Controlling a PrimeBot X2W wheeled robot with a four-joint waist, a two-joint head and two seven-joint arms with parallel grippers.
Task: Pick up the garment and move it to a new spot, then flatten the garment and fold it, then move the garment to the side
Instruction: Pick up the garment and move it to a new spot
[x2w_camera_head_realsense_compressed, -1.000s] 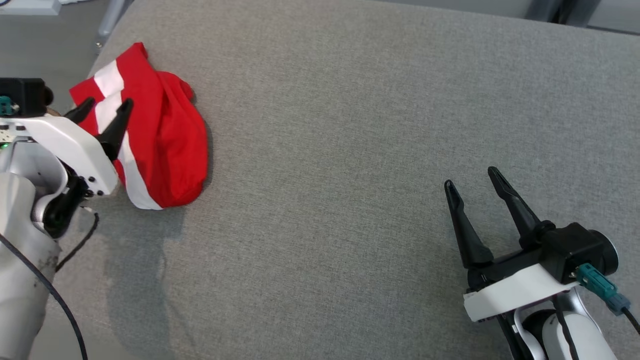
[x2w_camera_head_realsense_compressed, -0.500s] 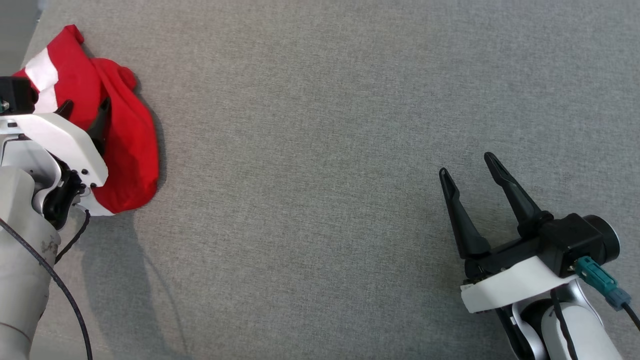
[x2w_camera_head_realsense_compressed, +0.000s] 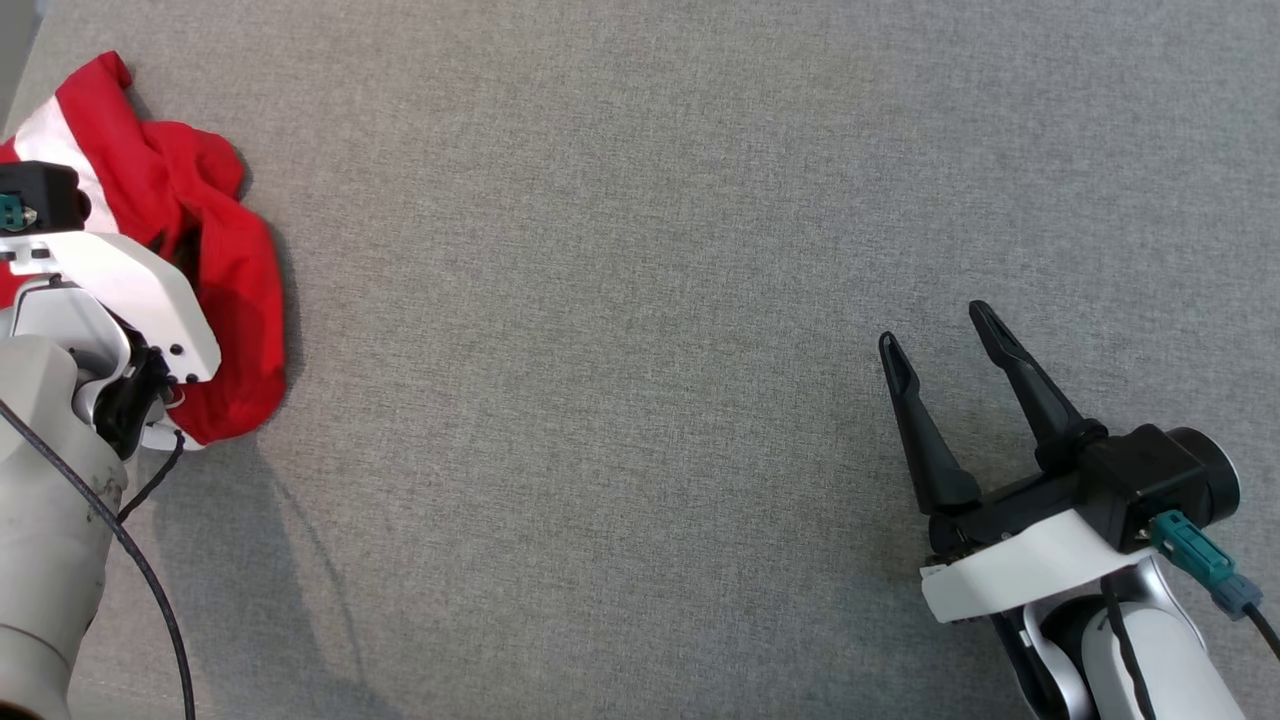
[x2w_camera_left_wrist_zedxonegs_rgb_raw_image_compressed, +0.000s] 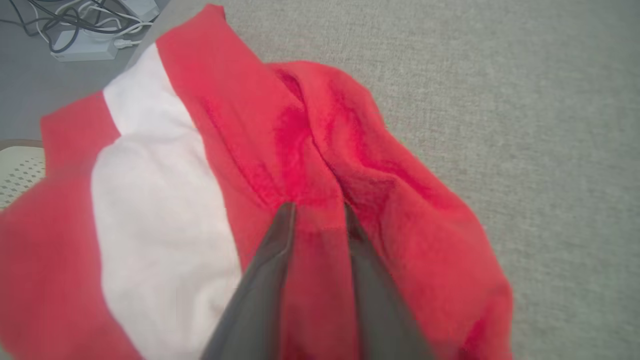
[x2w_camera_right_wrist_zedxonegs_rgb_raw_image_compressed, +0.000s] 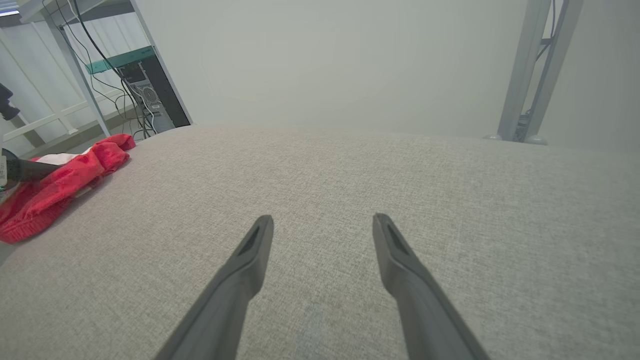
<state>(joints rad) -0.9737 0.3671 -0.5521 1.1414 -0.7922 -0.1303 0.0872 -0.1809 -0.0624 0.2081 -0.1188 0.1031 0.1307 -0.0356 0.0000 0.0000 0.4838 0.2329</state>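
The red garment with white stripes lies crumpled at the far left edge of the grey table. My left gripper is pressed into it, its fingers drawn close with a fold of red fabric pinched between them. In the head view the fingertips are buried in the bunched cloth behind the white wrist plate. My right gripper hovers open over bare table at the lower right, far from the garment, which is a small red heap at the left in the right wrist view.
The table's left edge runs just beyond the garment. Below it on the floor sit cables and a power strip. A computer tower and a metal frame leg stand beyond the table's far side.
The head camera has shifted, sliding the scene left. My left gripper has sunk into the garment and closed, and the fabric has bunched up around its fingers. The right gripper has lowered a little and shifted slightly, staying open.
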